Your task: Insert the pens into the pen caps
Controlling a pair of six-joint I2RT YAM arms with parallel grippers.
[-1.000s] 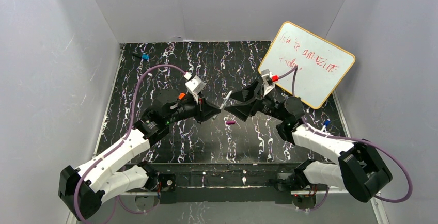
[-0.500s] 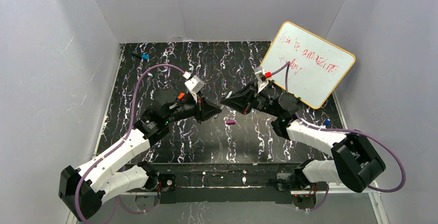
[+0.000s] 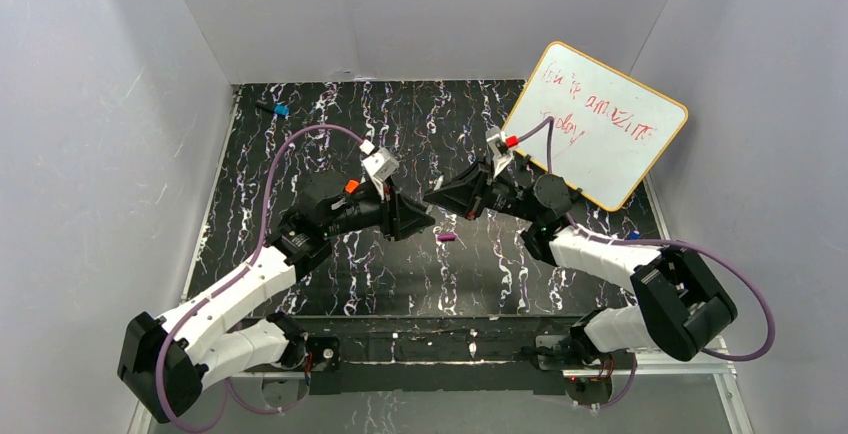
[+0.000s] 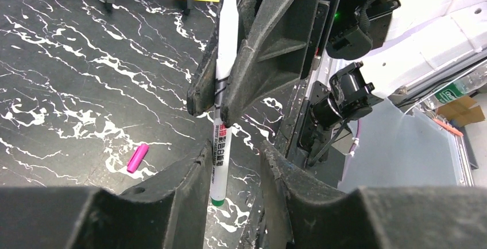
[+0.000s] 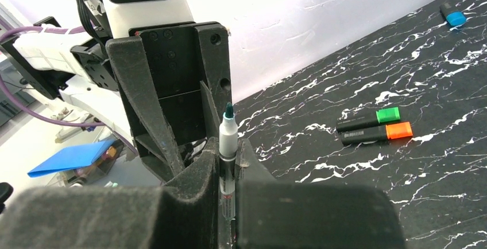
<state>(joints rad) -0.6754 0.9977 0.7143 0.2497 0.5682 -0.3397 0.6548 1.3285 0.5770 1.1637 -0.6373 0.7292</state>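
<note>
1. The right gripper (image 4: 211, 113) is clenched on the white pen (image 4: 225, 48), holding it by the barrel above the black marbled table (image 4: 69, 88). The pen's green rear end points toward the left gripper (image 4: 234, 151)
2. The left gripper's jaws are released and stand one on either side of the pen's rear end. A gap shows on each side in the left wrist view
3. Red and black print runs along the pen's barrel, but the lettering is too small to read
4. The yellow-edged whiteboard (image 3: 600, 124) leans at the far right of the table and carries red handwriting. One word looks like "amazing"; the rest cannot be made out
5. The purple cap (image 4: 137, 158) lies by itself on the table, near the two grippers but clear of both
6. The green marker (image 5: 368, 120) and the orange marker (image 5: 376, 134) lie side by side on the table, close enough to seem touching, with their coloured ends level. Pale print on their black barrels is illegible, and it cannot be told whether the coloured ends are caps or tips. Only the orange marker's end can be made out in the overhead view
7. A blue-ended piece (image 3: 279, 110) sits near the far left corner, too small to identify
8. The pen's writing tip is cut off at the top of the left wrist view. In the right wrist view it sticks out above the right gripper's fingers (image 5: 198, 163)
</note>
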